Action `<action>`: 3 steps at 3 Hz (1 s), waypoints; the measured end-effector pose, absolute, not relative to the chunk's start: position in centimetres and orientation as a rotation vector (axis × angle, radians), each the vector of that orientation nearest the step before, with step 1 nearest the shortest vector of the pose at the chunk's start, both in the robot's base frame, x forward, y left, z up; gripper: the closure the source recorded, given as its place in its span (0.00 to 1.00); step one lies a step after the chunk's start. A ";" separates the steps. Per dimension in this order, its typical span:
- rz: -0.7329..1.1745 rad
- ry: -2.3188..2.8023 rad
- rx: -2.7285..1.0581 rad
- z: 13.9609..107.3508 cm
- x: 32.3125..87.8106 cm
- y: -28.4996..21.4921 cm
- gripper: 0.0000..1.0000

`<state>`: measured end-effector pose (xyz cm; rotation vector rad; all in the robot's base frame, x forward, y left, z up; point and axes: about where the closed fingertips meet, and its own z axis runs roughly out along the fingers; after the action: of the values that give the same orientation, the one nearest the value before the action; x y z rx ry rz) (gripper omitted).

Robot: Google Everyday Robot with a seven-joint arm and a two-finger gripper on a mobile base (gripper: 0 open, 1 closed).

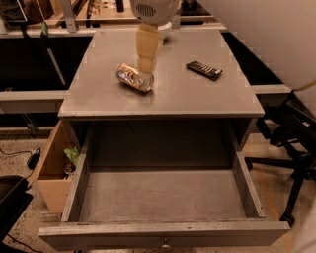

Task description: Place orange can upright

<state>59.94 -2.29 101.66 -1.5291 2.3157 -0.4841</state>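
The orange can (133, 77) lies on its side on the grey table top (177, 94), left of the middle, with its silver end toward the front right. My gripper (146, 65) hangs down from the white arm housing (154, 10) and sits just behind and above the can's right end, very close to it. Whether it touches the can cannot be told.
A flat black remote (204, 70) lies at the right of the table top. The white bowl is mostly hidden behind the arm at the back. A wide drawer (163, 197) stands open below the front edge. A cardboard box (53, 170) is at the left and an office chair (294, 148) at the right.
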 end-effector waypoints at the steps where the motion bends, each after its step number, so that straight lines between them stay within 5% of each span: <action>1: -0.491 2.274 -1.524 102.0 60.8 -0.8 0.00; 3: -0.406 2.356 -1.461 100.3 63.4 0.4 0.00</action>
<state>63.39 0.41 100.26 -1.4612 2.3561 -0.4058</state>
